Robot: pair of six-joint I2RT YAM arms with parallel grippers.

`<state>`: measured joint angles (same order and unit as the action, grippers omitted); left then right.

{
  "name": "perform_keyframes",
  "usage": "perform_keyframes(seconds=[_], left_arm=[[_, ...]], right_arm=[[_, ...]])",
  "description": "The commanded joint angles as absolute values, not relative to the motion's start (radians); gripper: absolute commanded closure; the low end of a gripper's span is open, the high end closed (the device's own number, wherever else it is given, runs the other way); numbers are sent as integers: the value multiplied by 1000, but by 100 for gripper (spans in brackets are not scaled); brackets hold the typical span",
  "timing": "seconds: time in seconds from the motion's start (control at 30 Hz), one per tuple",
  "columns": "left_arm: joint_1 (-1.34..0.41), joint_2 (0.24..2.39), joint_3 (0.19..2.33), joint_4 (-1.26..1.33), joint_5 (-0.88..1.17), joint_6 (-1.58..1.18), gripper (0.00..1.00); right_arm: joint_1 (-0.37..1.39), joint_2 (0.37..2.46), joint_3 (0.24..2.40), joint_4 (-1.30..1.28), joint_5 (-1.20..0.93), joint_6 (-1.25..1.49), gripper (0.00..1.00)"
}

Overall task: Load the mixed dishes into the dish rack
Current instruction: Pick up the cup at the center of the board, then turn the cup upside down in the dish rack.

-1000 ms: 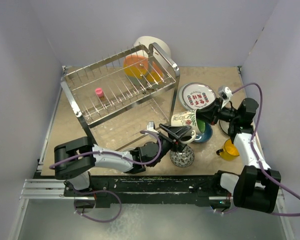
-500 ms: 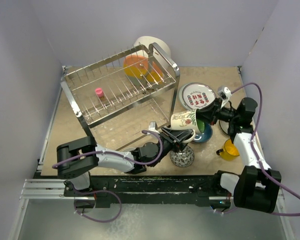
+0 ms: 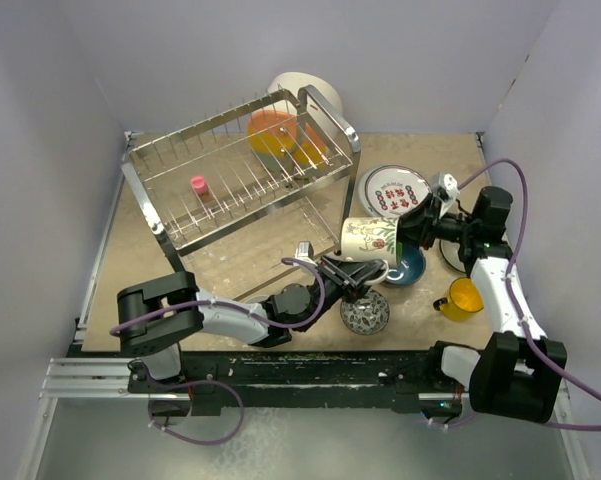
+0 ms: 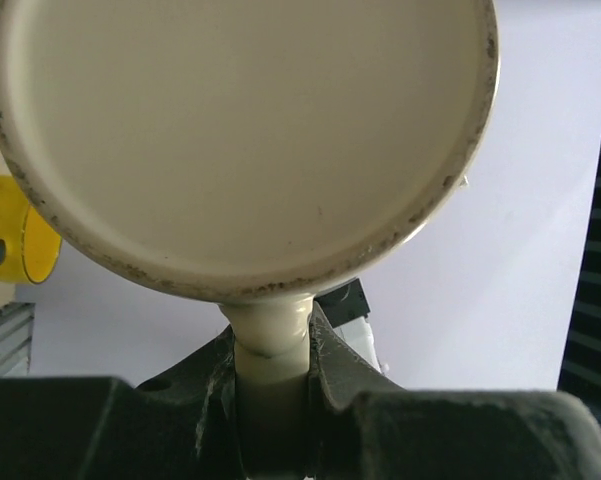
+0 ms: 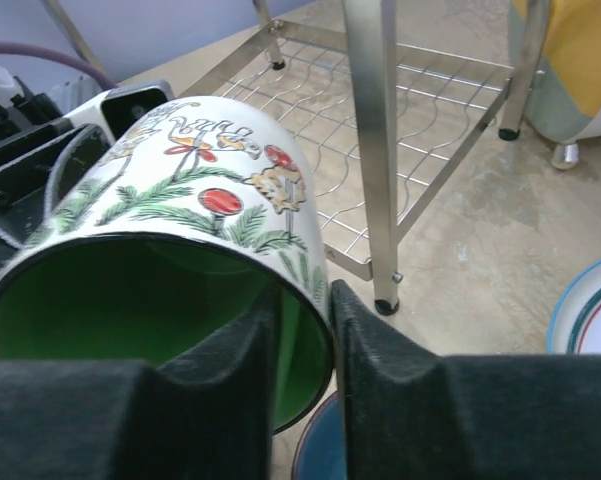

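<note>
You have soft, even light from above; shadows on the counter (image 3: 140, 270) are weak. The dish rack (image 3: 230, 180) glints. Near the right wrist camera, the pincer fingers (image 5: 380, 340) look blurred.

Before me, a mottled tan table (image 3: 130, 270) lies boxed in by plain lilac-grey walls (image 3: 40, 150) on three sides. Toward its far edge an orange dish (image 3: 268, 130) stands on edge. A second, yellower dish (image 3: 310, 152) is just beside it on the right, the two overlapping when seen from above. Well to their left a small pink piece (image 3: 198, 186) sits by itself. At my near edge, a pale metal rail (image 3: 80, 380) runs along the table's front, left of centre.
</note>
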<state>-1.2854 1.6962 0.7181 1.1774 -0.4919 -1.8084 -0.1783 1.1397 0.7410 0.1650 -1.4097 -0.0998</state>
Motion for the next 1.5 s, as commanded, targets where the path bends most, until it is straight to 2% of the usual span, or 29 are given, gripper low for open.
perform_keyframes(seconds=[0.0, 0.23, 0.4, 0.53, 0.93, 1.47], left_arm=[[-1258, 1665, 708, 1355, -540, -1715, 100], [-1259, 1581, 634, 1359, -572, -1580, 100], [-1262, 1511, 594, 1309, -591, -1491, 100], [-1262, 1447, 561, 1263, -627, -1378, 100], [-1259, 1235, 561, 898, -811, -1069, 100], [-1152, 1252, 656, 689, -857, -712, 100]], right_arm=[[-170, 1123, 788, 62, -1478, -203, 65], [-174, 1114, 854, -130, -1433, -375, 40], [-194, 1108, 890, -228, -1423, -457, 34], [-205, 1102, 900, -251, -1416, -465, 33], [-229, 1101, 911, -278, -1399, -463, 32], [-254, 1100, 913, -271, -1394, -454, 32]])
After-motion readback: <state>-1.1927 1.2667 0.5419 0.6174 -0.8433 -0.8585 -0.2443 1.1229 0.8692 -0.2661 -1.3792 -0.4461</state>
